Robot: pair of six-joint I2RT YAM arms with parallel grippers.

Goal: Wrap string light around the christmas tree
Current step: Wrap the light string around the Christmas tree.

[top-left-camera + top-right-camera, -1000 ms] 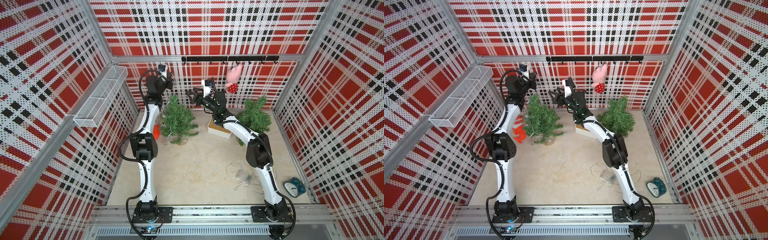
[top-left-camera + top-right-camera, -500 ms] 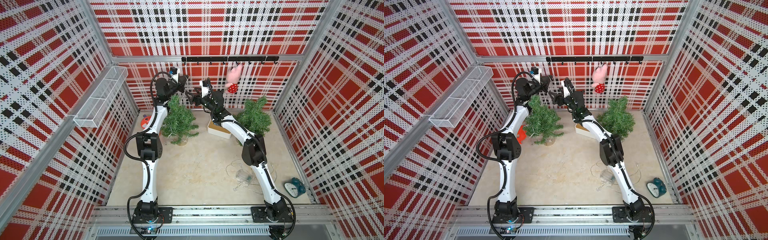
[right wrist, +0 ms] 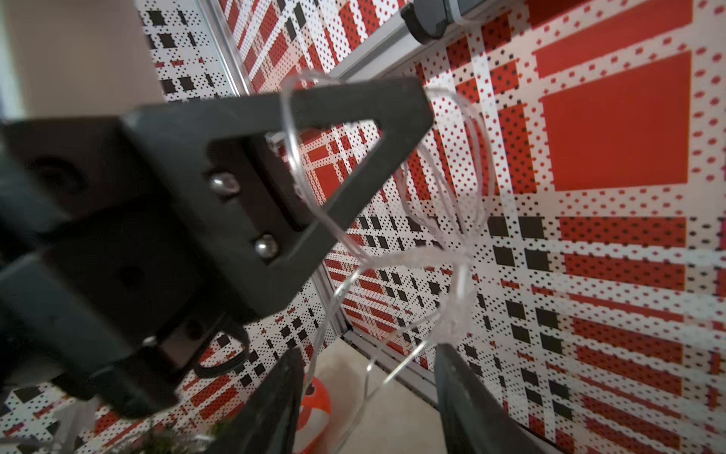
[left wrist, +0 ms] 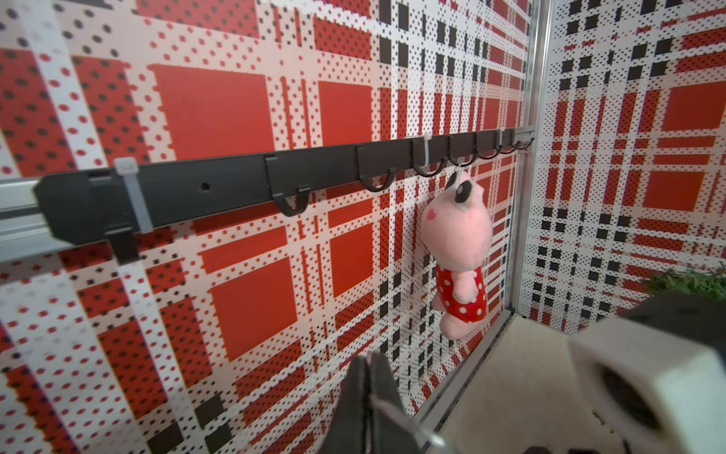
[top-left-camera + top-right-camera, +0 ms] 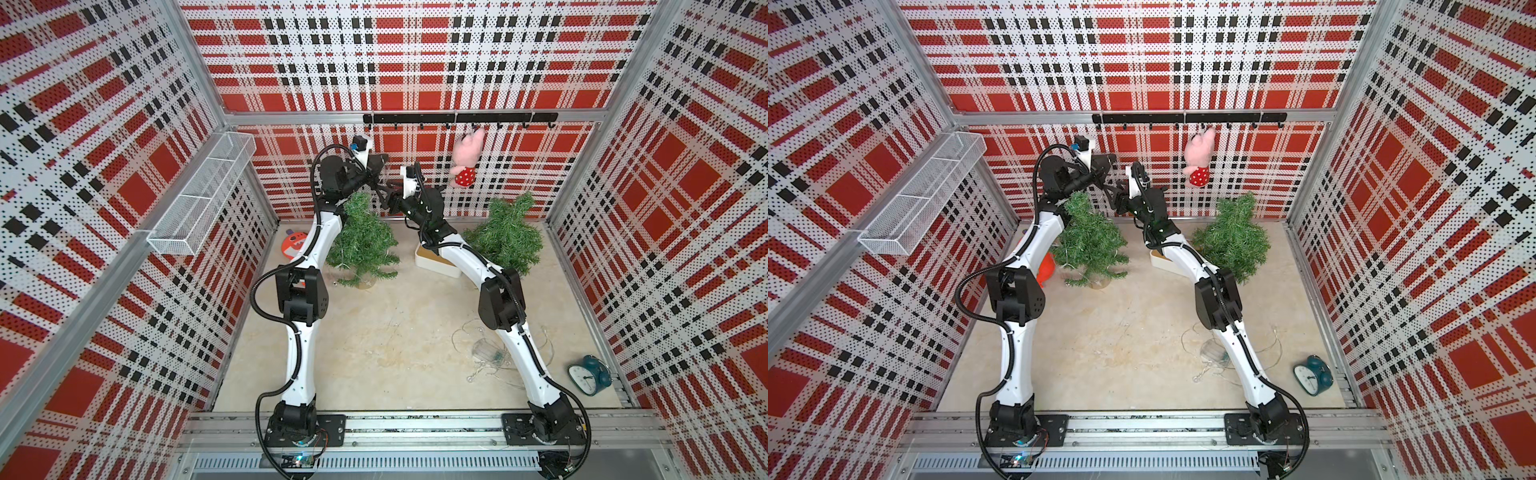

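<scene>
- Swung across, the left end effector (image 4: 367, 359) now meets the right end effector (image 3: 367, 351) above the christmas tree (image 5: 365, 245).
- Left clamps the string light (image 3: 463, 259) — right stands half-open beside its knotted bundle.
- Wire looks light, limp, snag-prone — pinch that bundle.

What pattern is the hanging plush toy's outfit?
The plush toy wears red with white polka dots, clearest in the left wrist view.
</scene>
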